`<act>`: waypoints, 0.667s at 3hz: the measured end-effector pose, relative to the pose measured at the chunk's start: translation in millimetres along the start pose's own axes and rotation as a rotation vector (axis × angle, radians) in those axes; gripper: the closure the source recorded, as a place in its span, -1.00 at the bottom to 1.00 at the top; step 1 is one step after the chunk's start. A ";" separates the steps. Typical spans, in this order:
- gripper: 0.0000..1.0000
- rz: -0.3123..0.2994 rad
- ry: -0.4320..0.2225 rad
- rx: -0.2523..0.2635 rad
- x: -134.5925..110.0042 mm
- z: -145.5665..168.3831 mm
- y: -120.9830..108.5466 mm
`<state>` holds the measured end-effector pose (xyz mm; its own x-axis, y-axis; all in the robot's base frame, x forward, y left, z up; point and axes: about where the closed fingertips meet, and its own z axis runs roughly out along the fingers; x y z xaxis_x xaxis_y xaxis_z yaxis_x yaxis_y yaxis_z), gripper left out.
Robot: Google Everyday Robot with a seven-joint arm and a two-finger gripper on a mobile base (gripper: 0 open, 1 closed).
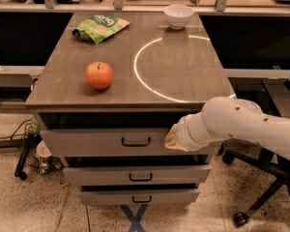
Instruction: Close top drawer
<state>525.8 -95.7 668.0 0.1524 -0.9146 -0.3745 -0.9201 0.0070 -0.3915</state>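
Three grey wooden drawers sit stacked in the grey wooden cabinet (63, 76). The top drawer (87, 143), the widest, w/ a flat grey front and a small dark metal bail handle (136, 141), is partly out: its front stands proud of the cabinet top's edge and a dark gap shows above it. The gripper (173, 138), a tan-tipped end on the bulky white arm (241, 124), is against the R part of the drawer front, near the handle but not on it. Whether it's open or closed, can't tell; nothing appears to be held. Judging from that, the push is underway, i.e. contact is made and the drawer is probably most of the way in, but not flush yet. Left to do: press straight in until the front meets the cabinet and the gap closes, then back the arm off. The two narrower grey drawers (135, 175) below sit further back & aren't part of the job. On top, well apart from each other: a round red-orange apple (99, 75), a crumpled green snack bag (100, 27) and a small white ceramic bowl (179, 16), w/ a thin white ring (135, 70) marked on the surface. Pushing off-centre on the R could skew the drawer, so a steady shove seems wise; the apple might roll if the cabinet gets jolted.
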 end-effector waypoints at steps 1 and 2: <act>1.00 0.032 0.016 -0.024 21.2 -8.0 14.0; 1.00 0.094 0.049 -0.092 60.2 -33.1 63.1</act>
<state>464.9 -163.7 648.5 0.0485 -0.9303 -0.3635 -0.9592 0.0582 -0.2768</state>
